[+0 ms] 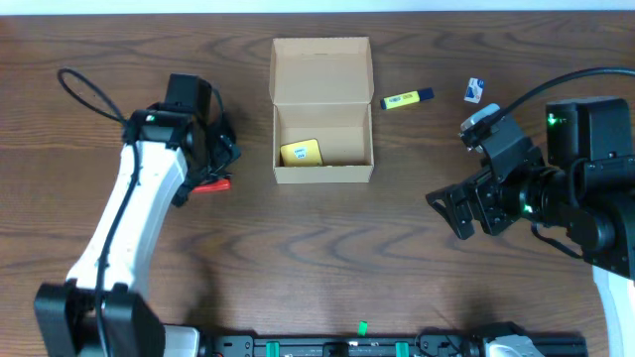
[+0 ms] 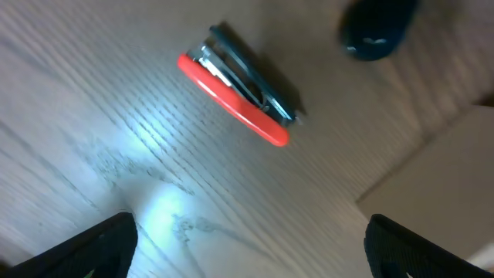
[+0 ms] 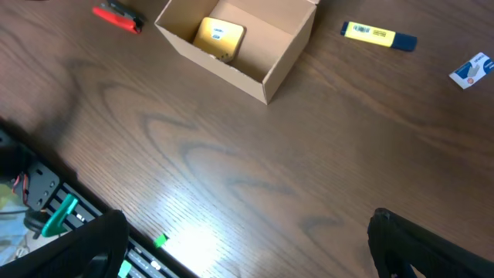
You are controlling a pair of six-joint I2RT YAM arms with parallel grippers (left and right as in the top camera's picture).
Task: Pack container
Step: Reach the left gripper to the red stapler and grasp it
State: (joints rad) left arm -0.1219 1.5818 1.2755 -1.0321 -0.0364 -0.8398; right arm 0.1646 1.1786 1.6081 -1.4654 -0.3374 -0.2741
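The tan cardboard container (image 1: 322,174) stands open at the table's middle back, its flap lid (image 1: 320,69) up; it also shows in the right wrist view (image 3: 266,77). A yellow pad (image 1: 300,152) lies inside it (image 3: 218,38). A red and black stapler (image 1: 212,184) lies left of the box, slightly blurred in the left wrist view (image 2: 235,86). My left gripper (image 2: 247,251) is open and empty well above the table beside the stapler. My right gripper (image 3: 247,247) is open and empty over bare table at the right.
A yellow highlighter with a blue cap (image 1: 408,98) lies right of the box (image 3: 378,35). A small white and blue item (image 1: 473,90) lies further right (image 3: 471,71). A rail with green clips (image 1: 362,342) runs along the front edge.
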